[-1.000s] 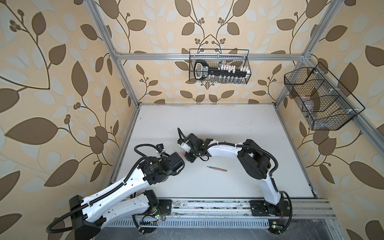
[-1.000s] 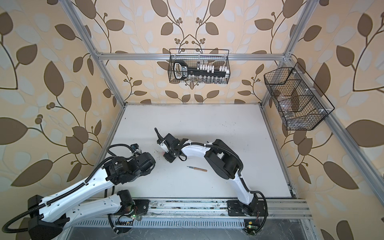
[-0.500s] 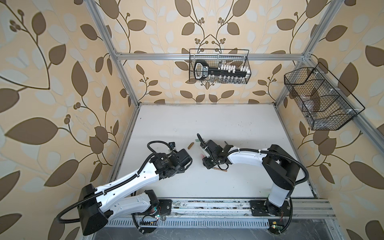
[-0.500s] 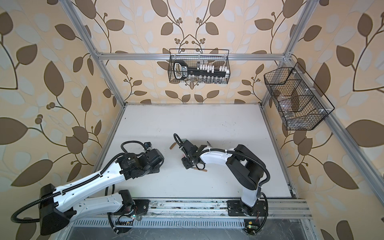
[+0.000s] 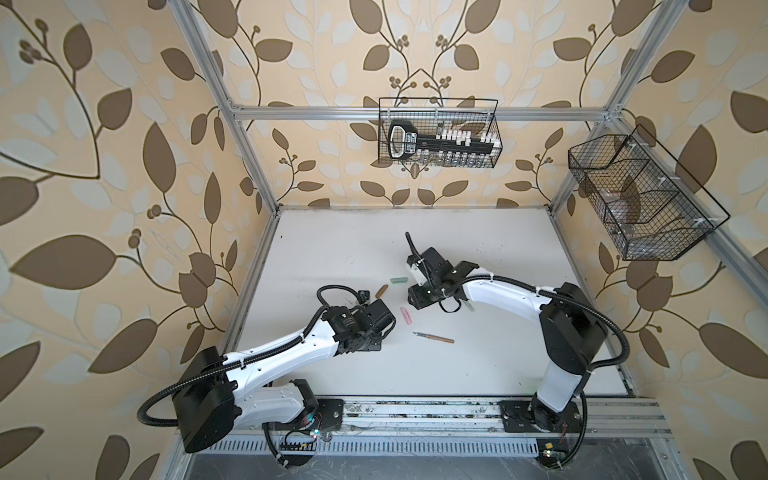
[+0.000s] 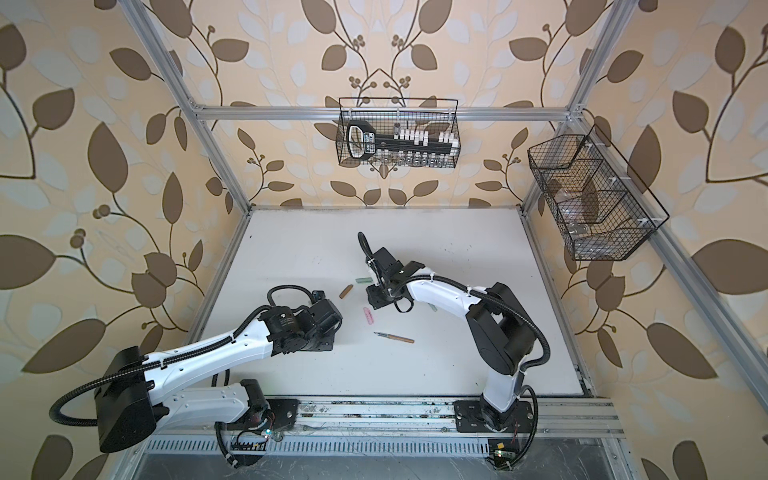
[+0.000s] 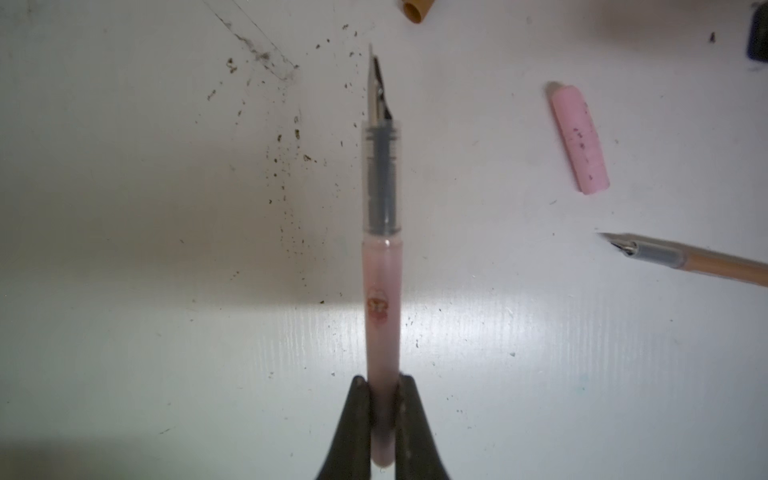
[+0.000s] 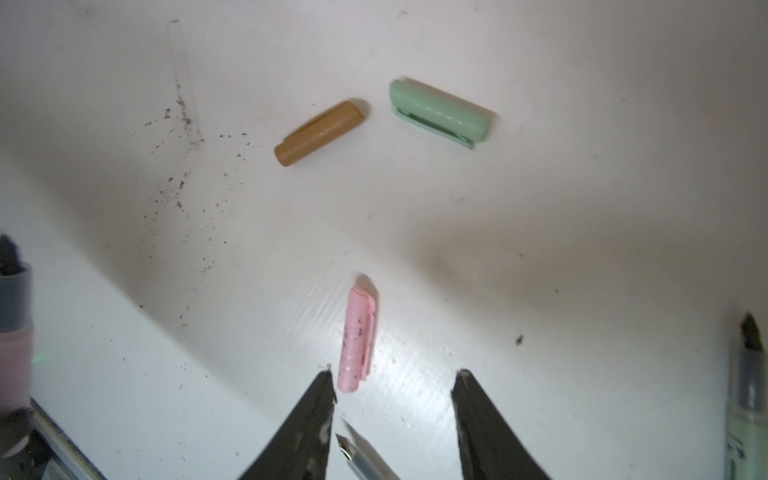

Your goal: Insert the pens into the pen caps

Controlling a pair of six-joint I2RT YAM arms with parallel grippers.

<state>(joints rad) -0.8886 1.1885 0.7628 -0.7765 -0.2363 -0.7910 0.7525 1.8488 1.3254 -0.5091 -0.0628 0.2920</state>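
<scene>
My left gripper (image 7: 384,386) is shut on the back end of the pink pen (image 7: 380,249), whose nib points away over the table. The pink cap (image 7: 578,139) lies off to one side of it. My right gripper (image 8: 395,382) hangs open over the table, holding nothing. The pink cap (image 8: 357,336) lies just ahead of one fingertip, and the brown pen's nib (image 8: 357,453) shows between the jaws. Farther out lie the brown cap (image 8: 320,133) and the green cap (image 8: 440,112). The green pen (image 8: 748,395) lies at the edge. In both top views the brown pen (image 5: 434,337) lies loose.
The white table (image 5: 340,249) is speckled with dark crumbs (image 7: 286,166). A wire basket (image 5: 438,133) hangs on the back wall and another wire basket (image 5: 640,199) on the right wall. The green pen (image 5: 469,306) lies partly under the right arm.
My right gripper has swung right, away from the left gripper, and opened. The left arm has advanced a little with the pink pen in it.
</scene>
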